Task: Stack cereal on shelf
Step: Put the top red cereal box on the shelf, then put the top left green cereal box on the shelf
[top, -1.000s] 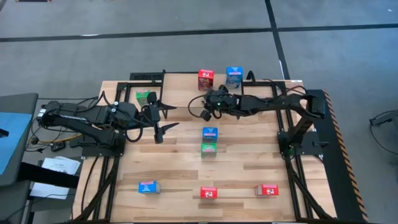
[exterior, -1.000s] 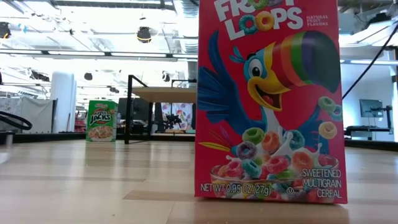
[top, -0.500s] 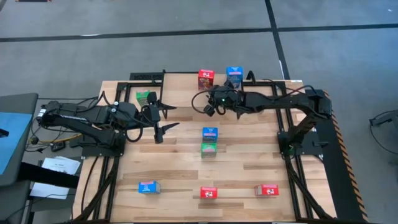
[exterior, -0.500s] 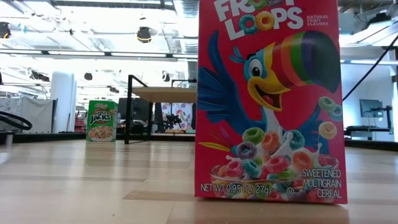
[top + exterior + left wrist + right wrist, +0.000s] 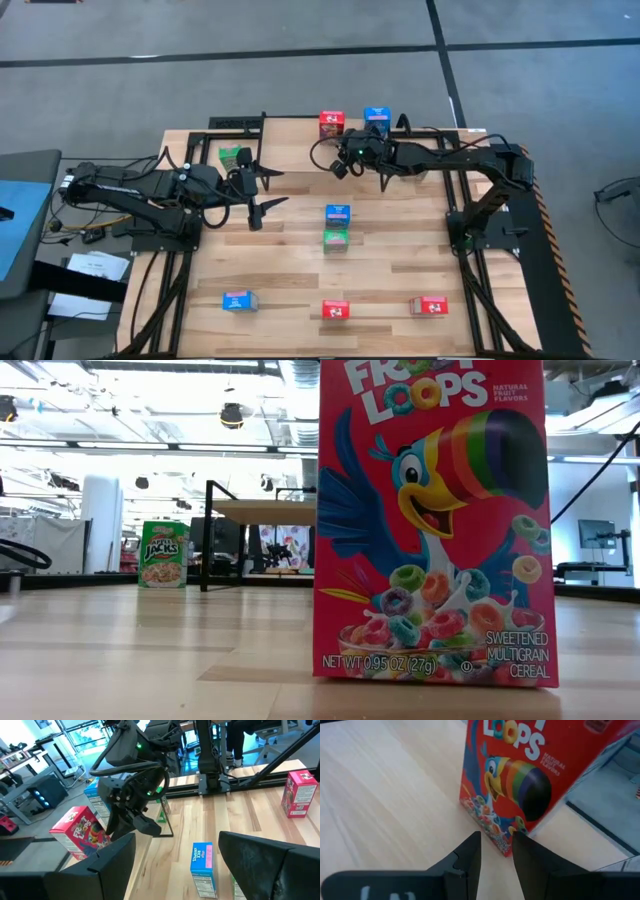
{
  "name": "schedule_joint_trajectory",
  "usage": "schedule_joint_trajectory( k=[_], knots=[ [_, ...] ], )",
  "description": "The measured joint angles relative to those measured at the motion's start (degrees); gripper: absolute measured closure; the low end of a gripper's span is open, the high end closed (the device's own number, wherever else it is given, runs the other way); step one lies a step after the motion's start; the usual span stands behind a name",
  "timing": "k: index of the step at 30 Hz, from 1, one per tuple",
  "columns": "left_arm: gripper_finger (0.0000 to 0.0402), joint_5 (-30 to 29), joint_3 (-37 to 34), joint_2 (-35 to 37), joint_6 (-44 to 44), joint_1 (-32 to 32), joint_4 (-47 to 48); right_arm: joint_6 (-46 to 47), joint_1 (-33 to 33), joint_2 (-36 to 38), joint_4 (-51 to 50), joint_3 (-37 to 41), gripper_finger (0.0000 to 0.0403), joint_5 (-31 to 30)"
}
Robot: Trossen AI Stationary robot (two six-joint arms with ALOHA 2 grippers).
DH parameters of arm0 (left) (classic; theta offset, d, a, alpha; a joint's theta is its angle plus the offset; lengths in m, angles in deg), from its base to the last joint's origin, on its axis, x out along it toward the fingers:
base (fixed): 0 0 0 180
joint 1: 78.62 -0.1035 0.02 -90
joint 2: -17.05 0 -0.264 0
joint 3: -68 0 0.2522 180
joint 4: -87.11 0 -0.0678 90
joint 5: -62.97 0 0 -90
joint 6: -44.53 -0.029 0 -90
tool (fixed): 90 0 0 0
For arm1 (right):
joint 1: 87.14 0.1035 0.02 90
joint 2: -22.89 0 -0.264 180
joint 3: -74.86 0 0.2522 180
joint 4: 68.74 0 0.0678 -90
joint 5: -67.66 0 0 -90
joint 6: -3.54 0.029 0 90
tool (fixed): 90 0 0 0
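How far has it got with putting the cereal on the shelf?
Partly done. The shelf top holds a red box and a blue box. The right end effector, empty, points at a red box; the left end effector waits open. The other six boxes sit scattered on the table.

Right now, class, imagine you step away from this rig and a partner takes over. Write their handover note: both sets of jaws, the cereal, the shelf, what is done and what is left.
Left gripper: jaws open, empty, waiting at the table's left side.
Right gripper: jaws slightly apart, empty, tips just short of the back red box.
Cereal on the table: back green box, centre blue box against centre green box, front blue box, front middle red box, front right red box.
Shelf: back red box and back blue box on top.
Done: two boxes on the shelf. Left: the six boxes on the table.
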Motion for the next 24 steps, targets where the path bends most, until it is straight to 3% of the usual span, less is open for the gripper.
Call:
schedule_joint_trajectory(
  k=[24],
  knots=[
    [0.0127, 0.0, 0.0, 0.0, 0.0, 0.01, 0.0, 0.05, 2.54, -0.04, 1.15, 0.0, 0.0269, 0.26]
  ],
)
